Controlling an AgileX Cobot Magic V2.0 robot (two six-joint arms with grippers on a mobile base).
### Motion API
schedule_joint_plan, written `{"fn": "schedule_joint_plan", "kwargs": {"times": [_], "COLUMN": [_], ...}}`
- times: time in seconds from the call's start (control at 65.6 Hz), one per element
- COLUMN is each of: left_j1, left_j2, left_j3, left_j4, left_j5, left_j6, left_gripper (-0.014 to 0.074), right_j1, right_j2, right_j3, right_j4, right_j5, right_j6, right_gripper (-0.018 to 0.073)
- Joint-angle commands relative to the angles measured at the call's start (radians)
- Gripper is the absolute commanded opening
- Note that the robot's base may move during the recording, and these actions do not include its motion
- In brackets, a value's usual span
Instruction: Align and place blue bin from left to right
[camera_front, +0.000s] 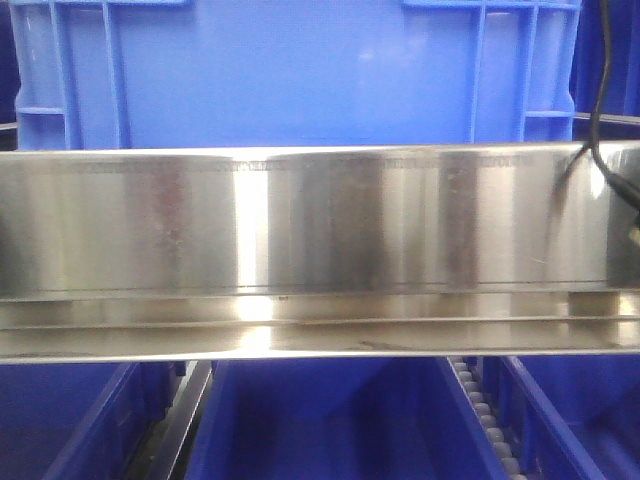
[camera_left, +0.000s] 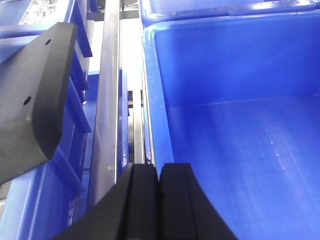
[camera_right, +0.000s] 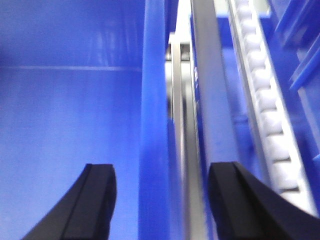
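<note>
One blue bin (camera_front: 300, 70), front view: ribbed crate above the steel rail (camera_front: 320, 230); stiff, slick plastic, likely light if empty, so I'd take it by the rim. Left wrist: left gripper (camera_left: 160, 172) pressed together, empty, beside an open bin (camera_left: 156, 100). Right wrist: right gripper (camera_right: 161, 172) spread astride a bin wall (camera_right: 152, 125), not pinching; whether that is the same crate I cannot tell.

Steel shelf rail (camera_front: 320, 220) spans front; blue bin (camera_front: 300, 70) rests above it; roller track (camera_front: 482, 412) between lower bins (camera_front: 330, 425).
</note>
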Motion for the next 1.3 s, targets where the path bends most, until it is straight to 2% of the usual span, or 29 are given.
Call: {"fn": "schedule_joint_plan", "kwargs": {"times": [0.0,1.022,1.128,1.281], "left_j1": [-0.004,-0.004,-0.004,-0.004], "left_j2": [-0.006,-0.006,-0.006,-0.006], "left_j3": [-0.007,-0.007,-0.007,-0.007], "left_j4": [-0.002,-0.002,-0.002,-0.002], "left_j5": [-0.004,-0.004,0.004,0.012], "left_j6": [-0.008,-0.008,-0.008,-0.008], "left_gripper": [-0.0111,-0.0111,-0.0111,-0.0108], "right_j1": [0.000,0.018,0.018,0.018], "right_j2": [0.002,0.028,0.032,0.041], "right_j3": [-0.008,-0.007,-0.007,-0.007], "right_j4": [-0.005,-0.008,-0.008,-0.008], "right_j5": [-0.004,0.006,0.006,0.008], "right_j6": [0.016,0.016,0.016,0.016], "right_gripper": [0.0298,0.0295,0.0232,0.0050]}}
